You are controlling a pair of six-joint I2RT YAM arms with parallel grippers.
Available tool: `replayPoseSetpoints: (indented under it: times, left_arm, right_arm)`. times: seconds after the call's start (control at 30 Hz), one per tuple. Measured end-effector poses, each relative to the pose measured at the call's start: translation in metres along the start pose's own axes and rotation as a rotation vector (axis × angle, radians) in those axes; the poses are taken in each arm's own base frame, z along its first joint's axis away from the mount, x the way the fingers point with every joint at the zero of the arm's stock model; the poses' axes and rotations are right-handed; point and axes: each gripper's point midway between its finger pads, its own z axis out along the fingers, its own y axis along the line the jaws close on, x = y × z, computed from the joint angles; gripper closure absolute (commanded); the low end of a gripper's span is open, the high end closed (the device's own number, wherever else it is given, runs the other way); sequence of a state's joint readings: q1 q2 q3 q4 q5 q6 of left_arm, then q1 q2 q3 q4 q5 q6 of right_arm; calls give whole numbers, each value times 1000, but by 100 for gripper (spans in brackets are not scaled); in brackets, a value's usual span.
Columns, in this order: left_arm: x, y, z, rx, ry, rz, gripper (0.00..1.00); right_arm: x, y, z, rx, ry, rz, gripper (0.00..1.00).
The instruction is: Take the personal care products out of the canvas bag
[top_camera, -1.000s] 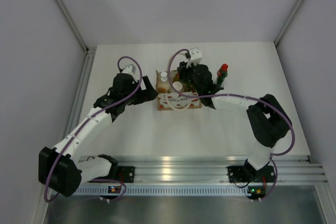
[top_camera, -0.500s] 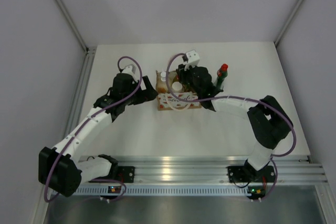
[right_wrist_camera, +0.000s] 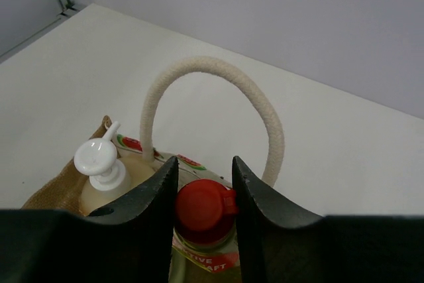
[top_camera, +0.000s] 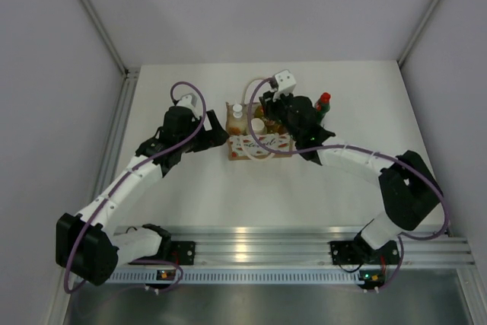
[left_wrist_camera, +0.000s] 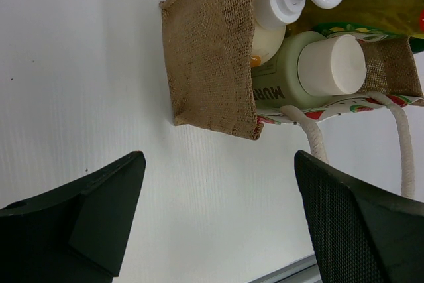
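Note:
The canvas bag (top_camera: 259, 144) stands mid-table with its back rope handle (right_wrist_camera: 212, 71) up and its front one hanging down. In it are the cream bottle with white nozzle (left_wrist_camera: 268, 31), the pale cylinder with white cap (left_wrist_camera: 331, 64) and the yellow-green bottle (left_wrist_camera: 384, 4). My right gripper (right_wrist_camera: 204, 183) is over the bag, with its fingers (right_wrist_camera: 156, 190) shut on the yellow-green bottle's red cap (right_wrist_camera: 204, 210). The dark green bottle with red cap (top_camera: 323, 104) stands on the table just right of the bag. My left gripper (left_wrist_camera: 218, 210) is open and empty, well above the table beside the bag's tan left side (left_wrist_camera: 212, 51).
The white table (top_camera: 190, 188) ends at a metal rail (top_camera: 304, 245) in front. Grey walls and corner posts enclose the back and sides. The right arm's links reach over the table to the right of the bag.
My right arm's elbow has swung to the right and its gripper has shifted slightly right over the bag. The left arm has not moved.

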State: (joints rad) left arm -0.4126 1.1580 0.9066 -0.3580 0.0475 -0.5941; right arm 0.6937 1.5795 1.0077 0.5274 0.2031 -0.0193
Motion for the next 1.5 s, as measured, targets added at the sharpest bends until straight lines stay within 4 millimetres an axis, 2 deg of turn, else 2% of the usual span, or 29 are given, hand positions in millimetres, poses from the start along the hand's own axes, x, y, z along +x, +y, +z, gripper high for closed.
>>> replayPoseSetpoints:
  times: [0.23,0.37,0.5,0.77,0.87,0.97,1.03,1.13,1.27,1.37,1.5]
  left_arm:
    - [0,0,0,0,0,3,2]
    - [0,0,0,1,-1,3,2]
    - [-1,-1,-2,3,-5,4,2]
    - [-4,-3,-6,13,-20,5,2]
    - [-5,-3,-7,13,-26,7,2]
    - [-6,-2,-7,7,-31,12,2]
    - [-6,-1,-7,6,-31,16,2]
    - [-6,-1,-7,7,-31,19,2]
    - [-6,-1,-7,7,-31,22,2]
    - [-6,-1,-7,7,-31,22,2]
    - [-6,-1,-7,7,-31,23,2]
  right_arm:
    - [-38,-4,-12,-4,-45,-20,100]
    - [-69,-6,-13,2,-71,-43,100]
    - [-109,-8,-12,5,-101,-48,100]
    - [-213,-27,-27,67,-217,-47,100]
    - [-235,-41,-38,104,-250,-45,100]
    - [-239,-63,-49,154,-243,-46,100]
    - [-238,-89,-55,205,-229,-38,100]
    - [-231,-141,-69,318,-212,-7,100]
    - [-208,-207,-103,516,-175,28,100]
    - [-195,-231,-123,625,-152,34,100]
    - [-170,-250,-139,749,-128,53,100]
